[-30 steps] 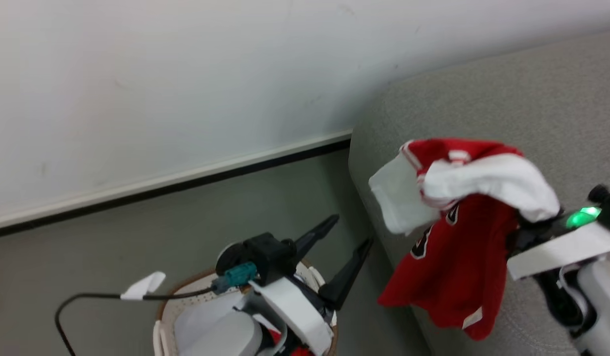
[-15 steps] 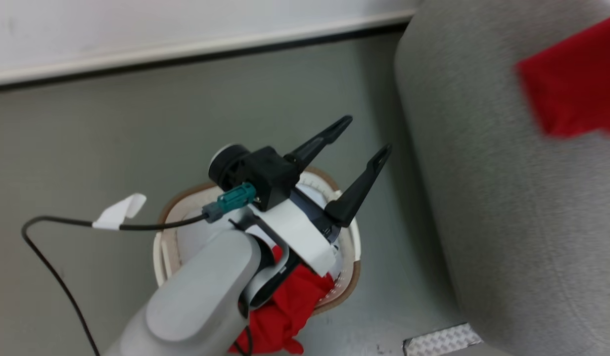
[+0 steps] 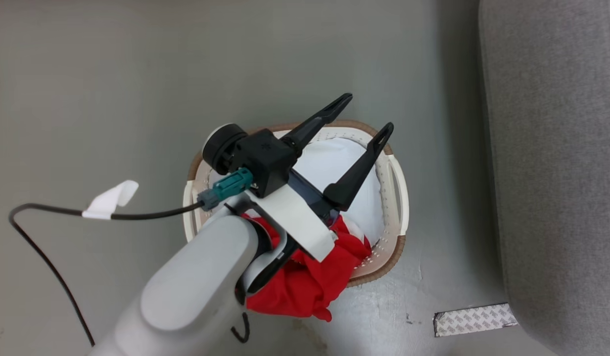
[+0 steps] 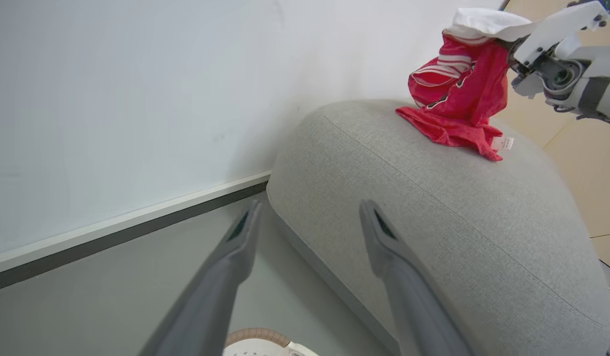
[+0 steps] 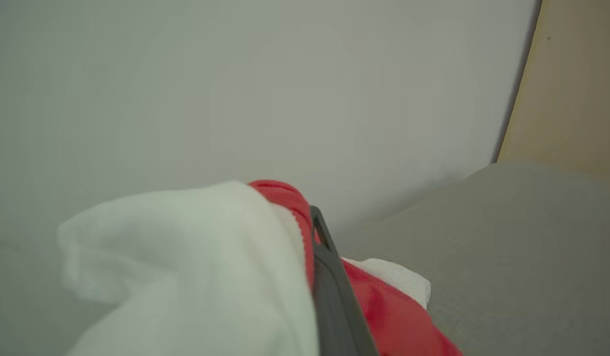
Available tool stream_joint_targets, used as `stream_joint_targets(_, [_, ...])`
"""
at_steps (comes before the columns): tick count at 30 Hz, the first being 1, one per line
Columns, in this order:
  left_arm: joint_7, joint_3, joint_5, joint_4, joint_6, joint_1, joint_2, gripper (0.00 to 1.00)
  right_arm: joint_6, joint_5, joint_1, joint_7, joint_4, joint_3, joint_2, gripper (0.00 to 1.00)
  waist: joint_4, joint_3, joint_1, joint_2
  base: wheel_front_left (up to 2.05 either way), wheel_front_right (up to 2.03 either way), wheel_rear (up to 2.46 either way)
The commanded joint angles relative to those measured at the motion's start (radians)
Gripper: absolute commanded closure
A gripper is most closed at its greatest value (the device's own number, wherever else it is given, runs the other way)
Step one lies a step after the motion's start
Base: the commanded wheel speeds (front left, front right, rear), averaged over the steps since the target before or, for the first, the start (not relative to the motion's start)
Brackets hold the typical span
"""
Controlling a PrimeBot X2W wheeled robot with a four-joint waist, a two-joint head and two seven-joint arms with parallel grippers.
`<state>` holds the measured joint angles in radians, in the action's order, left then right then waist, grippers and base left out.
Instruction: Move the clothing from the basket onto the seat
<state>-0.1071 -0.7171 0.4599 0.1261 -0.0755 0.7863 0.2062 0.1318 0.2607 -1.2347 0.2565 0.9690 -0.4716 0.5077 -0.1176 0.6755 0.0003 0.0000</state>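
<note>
The cream basket [image 3: 401,190] stands on the floor left of the grey seat [image 3: 557,148]. Red clothing [image 3: 309,287] lies in its near end and spills over the rim, beside a plain white pad. My left gripper [image 3: 368,112] hovers over the basket, open and holding nothing; its two fingers [image 4: 235,247] spread wide in the left wrist view. My right gripper [image 4: 512,47] is shut on a red and white bundle of clothing [image 4: 458,99], whose lower edge rests on the seat [image 4: 433,212]. White and red cloth [image 5: 211,257] drapes over the right gripper [image 5: 317,222].
A black cable [image 3: 42,257] with a white tag [image 3: 109,198] trails over the floor left of the basket. A grey tape patch [image 3: 475,319] lies on the floor by the seat's edge. A white wall [image 4: 136,99] stands behind the seat.
The head camera has tilted down, so the basket and floor now fill its view and the held bundle has left it. The left gripper stays open over the basket.
</note>
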Motion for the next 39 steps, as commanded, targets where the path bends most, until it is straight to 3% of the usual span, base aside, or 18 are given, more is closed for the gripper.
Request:
stream_joint_targets(1, [0.001,0.002,-0.002,-0.003,0.003,-0.016,0.013,0.00,-0.002,-0.025,0.020,0.004,0.021,-0.018,0.000,1.00,0.003,0.005,-0.0003,0.0000,0.00,0.00,0.00])
stream_joint_targets(4, [0.007,0.004,0.002,-0.012,0.012,-0.029,0.026,0.00,-0.002,-0.094,0.064,0.008,0.088,-0.062,-0.021,0.99,-0.002,0.008,-0.0003,0.0000,0.00,0.00,0.00])
stream_joint_targets(6, [0.011,0.006,0.004,-0.017,0.017,-0.038,0.036,0.00,-0.002,-0.147,0.091,0.008,0.116,-0.077,-0.039,0.63,-0.008,0.007,-0.0003,0.0000,0.00,0.00,0.00])
stream_joint_targets(7, [0.012,0.008,0.006,-0.019,0.021,-0.042,0.041,0.00,-0.002,-0.163,0.101,0.009,0.122,-0.081,-0.051,0.52,-0.013,0.004,-0.0003,0.0000,0.00,0.00,0.00])
stream_joint_targets(8, [0.013,0.009,0.008,-0.020,0.022,-0.047,0.045,0.00,-0.002,-0.184,0.109,0.009,0.119,-0.085,-0.061,0.00,-0.018,-0.001,-0.0003,0.0000,0.00,0.00,0.00])
stream_joint_targets(14, [-0.004,0.029,0.038,-0.013,0.041,-0.090,0.059,0.00,-0.002,-0.309,0.234,0.008,0.006,-0.030,-0.171,0.00,-0.054,-0.063,-0.0003,0.0000,0.00,0.00,0.00])
stream_joint_targets(26, [-0.072,0.080,0.095,0.024,0.093,-0.264,0.121,0.00,-0.002,-0.277,0.600,0.008,-0.307,0.086,-0.365,0.00,-0.087,-0.295,-0.0003,0.0000,0.00,0.00,0.00])
stream_joint_targets(39, [-0.156,0.160,0.113,0.055,0.178,-0.500,0.098,0.00,-0.002,-0.188,0.895,0.007,-0.550,0.260,-0.449,0.00,-0.054,-0.517,-0.0003,0.0000,0.00,0.00,0.00])
